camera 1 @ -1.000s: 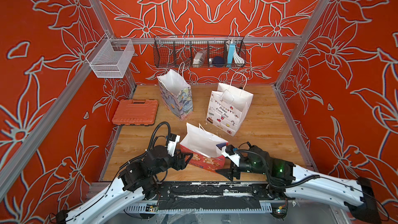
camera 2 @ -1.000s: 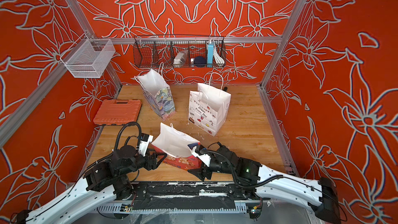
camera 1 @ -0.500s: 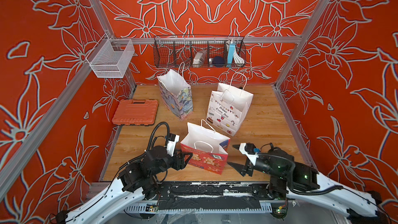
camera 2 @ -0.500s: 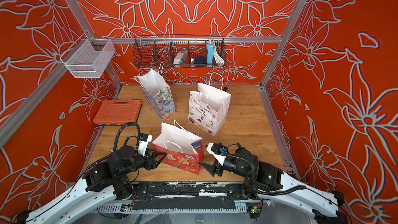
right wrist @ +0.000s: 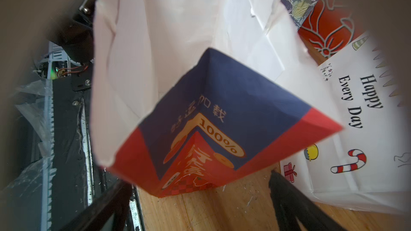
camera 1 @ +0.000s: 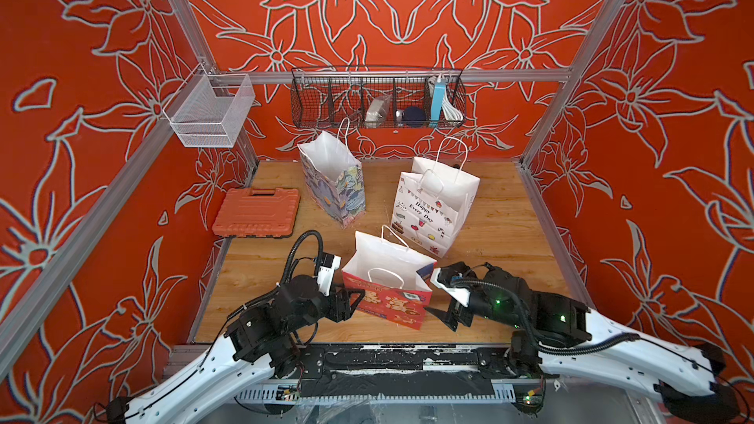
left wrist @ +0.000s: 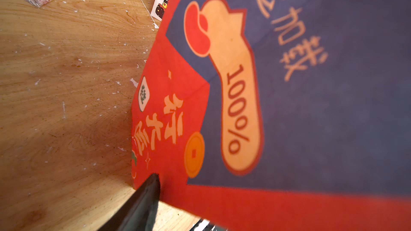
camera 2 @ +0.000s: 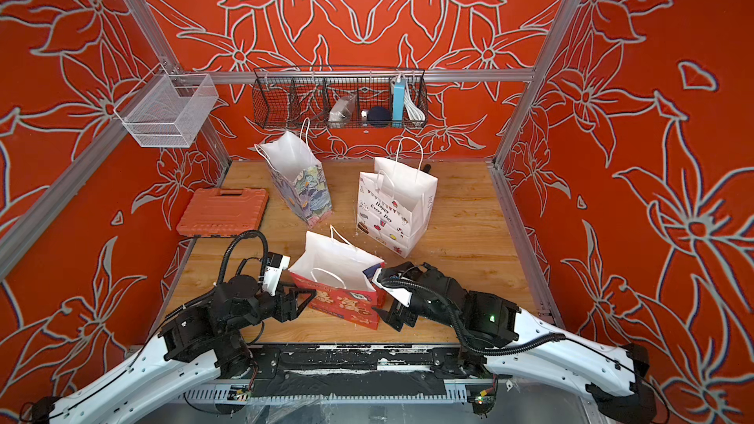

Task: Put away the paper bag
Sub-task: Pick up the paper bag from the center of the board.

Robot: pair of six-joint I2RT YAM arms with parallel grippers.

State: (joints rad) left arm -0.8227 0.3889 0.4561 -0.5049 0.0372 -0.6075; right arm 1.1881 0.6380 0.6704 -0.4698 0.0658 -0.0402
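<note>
**Right gripper** (camera 1: 430,292): jaws spread wide, holding nothing, aimed at the narrow side panel of the red paper bag (camera 1: 391,305). Half a second earlier this gripper stood drawn back, still near the bag. It has since closed in again with its jaws wider. In the right wrist view the blue-and-red side fold now sits just ahead of its two fingers (right wrist: 287,196) and between them, touching neither.

**Bag:** a second ago it leaned low and partly flattened. It now stands upright and open-mouthed on the wooden table (camera 1: 489,238), directly between the two grippers.

**Left gripper** (camera 1: 354,301): on the far side of the bag and hardly moved. One finger (left wrist: 151,187) is at the bag's front edge. The other is hidden by paper, so whether it clamps the bag cannot be told.

**Reading:** the bag appears re-erected but not yet stowed, and the right arm seems to be lining up a fresh hold on the side panel.

**Beyond the right gripper:** the "Happy Every Day" bag (camera 1: 428,214) stands near. The floral bag (camera 1: 334,185) is farther off. The black wire basket (camera 1: 377,124) on the back wall is well apart.
</note>
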